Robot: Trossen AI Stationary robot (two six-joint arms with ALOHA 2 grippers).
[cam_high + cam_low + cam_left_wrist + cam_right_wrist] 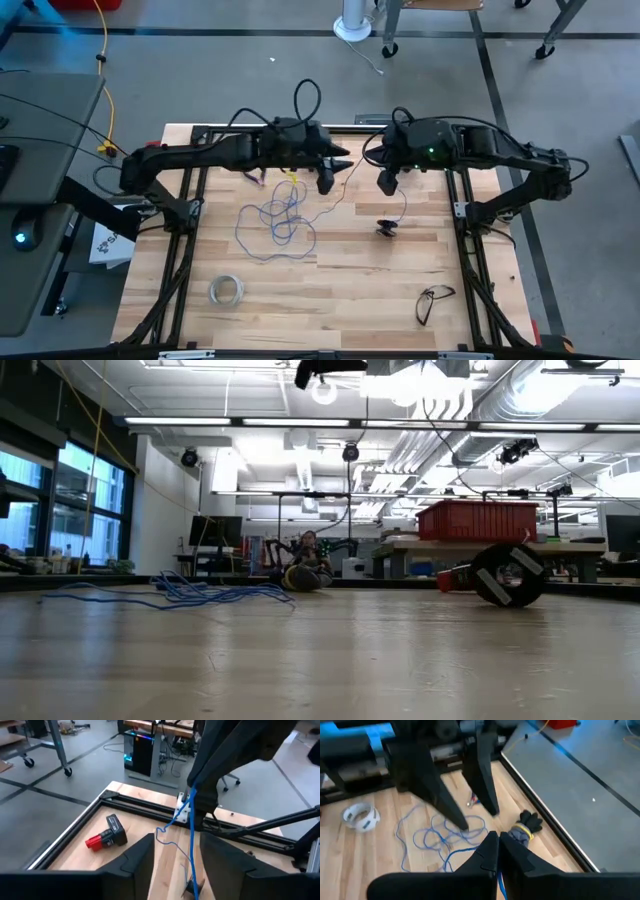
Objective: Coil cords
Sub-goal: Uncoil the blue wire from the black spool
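I can't read any text, label, brand or number from here, on the table [330, 290] or in the room behind it.

The table [330, 300] was light wood planking in a dark frame. On it lay a loose tangle of thin blue wire [280, 222], a small dark spool [387, 229] to its right, a whitish tape ring [226, 291], black eyeglasses [434, 300], and a red-and-black battery pack [107, 837].

The loose wire [280, 222] lies on the surface [340, 290] below the left tool [331, 175], the spool [387, 229] below the right tool [388, 183].
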